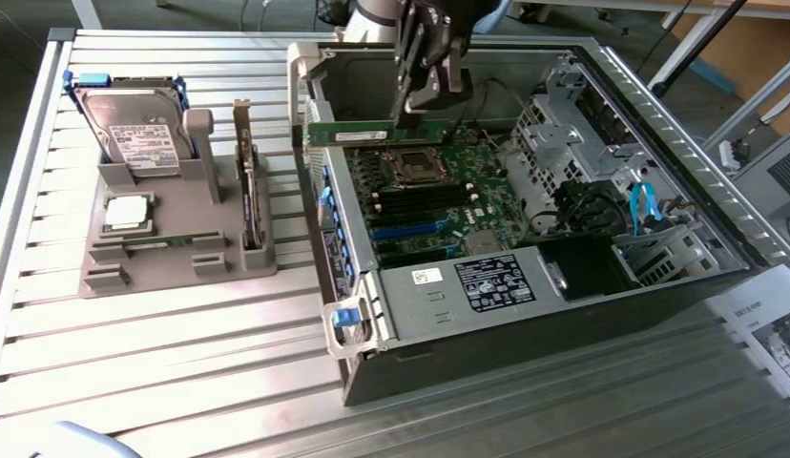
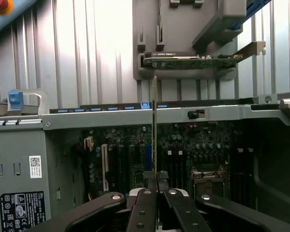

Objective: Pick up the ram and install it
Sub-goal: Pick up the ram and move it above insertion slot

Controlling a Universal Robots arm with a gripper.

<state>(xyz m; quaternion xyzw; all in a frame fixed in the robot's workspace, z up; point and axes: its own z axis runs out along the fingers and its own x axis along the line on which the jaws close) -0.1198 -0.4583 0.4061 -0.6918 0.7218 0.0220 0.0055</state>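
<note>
Ribbed metal desk (image 1: 178,334) under everything, with the open computer case (image 1: 497,315) lying on it; my hand (image 1: 427,110) is pinched nearly shut on the ram (image 1: 363,133), holding it on edge over the motherboard (image 1: 452,196). Picking up is done, seating is not: the stick hangs clear above the memory slots (image 1: 398,202), with the processor socket (image 1: 417,167) close beneath. Well aside, the hard drive (image 1: 135,134) and upright card (image 1: 249,186) sit in the grey holder (image 1: 154,267).

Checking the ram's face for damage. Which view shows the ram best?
The exterior view: the ram shows its long green side, gripped in the hand. The wrist view sees it edge-on, a thin line extending from the hand.
</note>
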